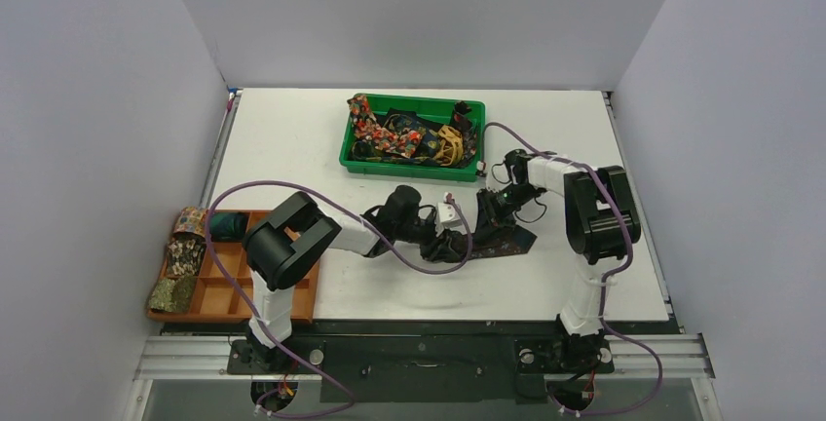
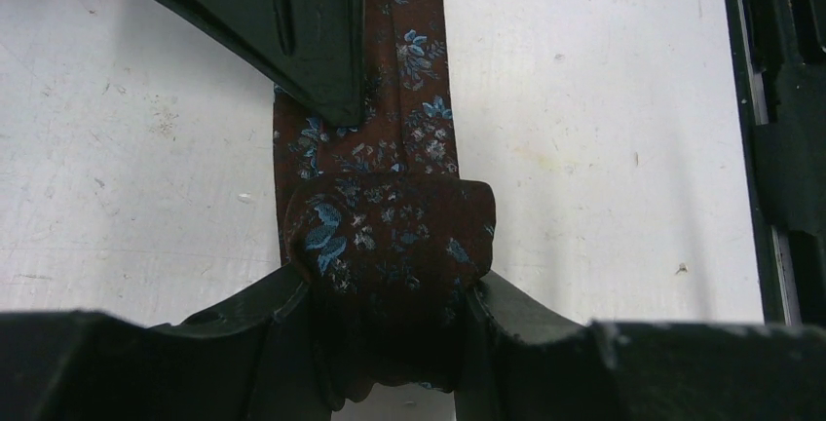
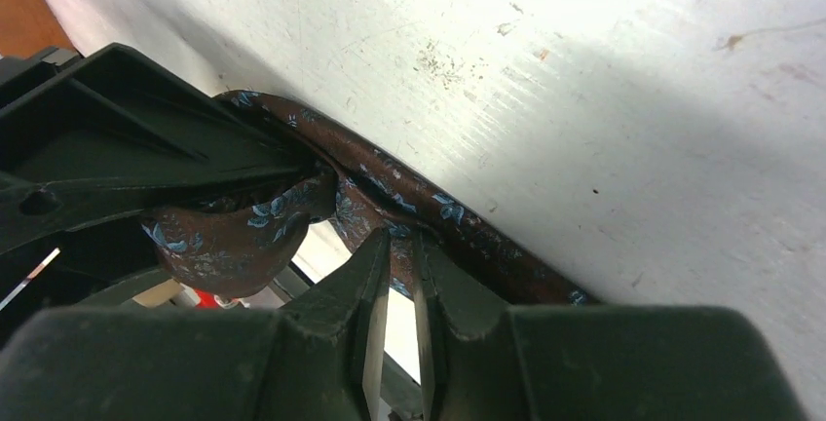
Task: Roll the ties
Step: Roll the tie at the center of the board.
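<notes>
Orange tray (image 1: 219, 296) nearest of all, at about 8 o'clock in the top view, with several rolled ties (image 1: 181, 257) along its left side. Further in, near the middle of the white table (image 1: 292, 138), a brown tie (image 2: 390, 231) with small blue flowers, lying flat and partly rolled. In the left wrist view, its rolled end as a short thick coil at 6 o'clock, gripped by the left gripper (image 2: 390, 294), half closed, one finger pressing on each end of the coil. From the coil, the unrolled flat part running over the table toward 12 o'clock. There, just beyond the coil, the right gripper (image 3: 394, 255), its fingers nearly pressed together over the cloth of the same tie. Farthest, at 12 o'clock, a green bin (image 1: 411, 161) holding a tangled heap of unrolled ties (image 1: 399, 136): red floral, dark, yellow.
</notes>
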Tool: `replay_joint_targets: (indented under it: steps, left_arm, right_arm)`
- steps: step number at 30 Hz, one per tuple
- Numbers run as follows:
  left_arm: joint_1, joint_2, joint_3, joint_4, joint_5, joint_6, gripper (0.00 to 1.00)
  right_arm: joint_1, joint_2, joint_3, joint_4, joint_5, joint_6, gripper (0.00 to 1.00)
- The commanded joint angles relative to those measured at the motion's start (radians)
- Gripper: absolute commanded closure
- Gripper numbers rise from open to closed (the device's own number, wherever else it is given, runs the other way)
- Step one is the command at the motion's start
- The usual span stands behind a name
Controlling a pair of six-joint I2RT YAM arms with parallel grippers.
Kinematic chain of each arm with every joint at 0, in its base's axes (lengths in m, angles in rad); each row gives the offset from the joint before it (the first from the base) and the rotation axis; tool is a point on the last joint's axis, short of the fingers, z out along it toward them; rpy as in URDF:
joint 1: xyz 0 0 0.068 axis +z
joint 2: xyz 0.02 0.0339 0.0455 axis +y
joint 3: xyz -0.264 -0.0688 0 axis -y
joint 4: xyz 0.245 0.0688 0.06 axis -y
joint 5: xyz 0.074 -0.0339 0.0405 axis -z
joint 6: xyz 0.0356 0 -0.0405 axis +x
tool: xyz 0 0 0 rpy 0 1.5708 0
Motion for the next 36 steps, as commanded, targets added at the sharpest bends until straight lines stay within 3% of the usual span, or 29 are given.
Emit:
replay_joint_targets:
  steps: [1, 8, 16, 23, 28, 30, 32, 33, 36]
  left_arm:
    - [-0.018, -0.035, 0.048, -0.195, -0.106, 0.030, 0.86]
    - [-0.055, -0.010, 0.043, -0.298, -0.223, 0.084, 0.86]
    - [-0.062, 0.015, 0.056, -0.371, -0.258, 0.106, 0.83]
    - [-0.065, 0.026, 0.074, -0.374, -0.257, 0.087, 0.82]
    - [-0.065, 0.027, 0.085, -0.379, -0.256, 0.089, 0.81]
    - [-0.066, 0.028, 0.089, -0.386, -0.255, 0.096, 0.80]
    - [-0.066, 0.026, 0.093, -0.391, -0.251, 0.102, 0.79]
    - [-0.065, 0.026, 0.093, -0.393, -0.249, 0.105, 0.77]
    - [-0.064, 0.023, 0.096, -0.393, -0.228, 0.125, 0.69]
  right_arm:
    - [0.007, 0.019, 0.019, 0.001, 0.169, -0.091, 0.86]
    - [0.002, 0.003, 0.070, -0.032, 0.214, -0.131, 0.81]
    - [0.001, -0.151, 0.013, -0.052, -0.138, -0.058, 0.48]
    - [0.042, -0.168, -0.040, -0.051, -0.181, -0.054, 0.44]
    - [0.063, -0.072, -0.006, -0.037, -0.126, -0.065, 0.51]
    - [0.062, -0.039, 0.013, -0.030, -0.108, -0.061, 0.62]
    - [0.057, -0.021, 0.024, -0.024, -0.087, -0.060, 0.81]
    - [0.051, -0.017, 0.027, -0.021, -0.080, -0.058, 0.96]
    - [0.032, -0.005, 0.028, -0.019, -0.055, -0.057, 1.00]
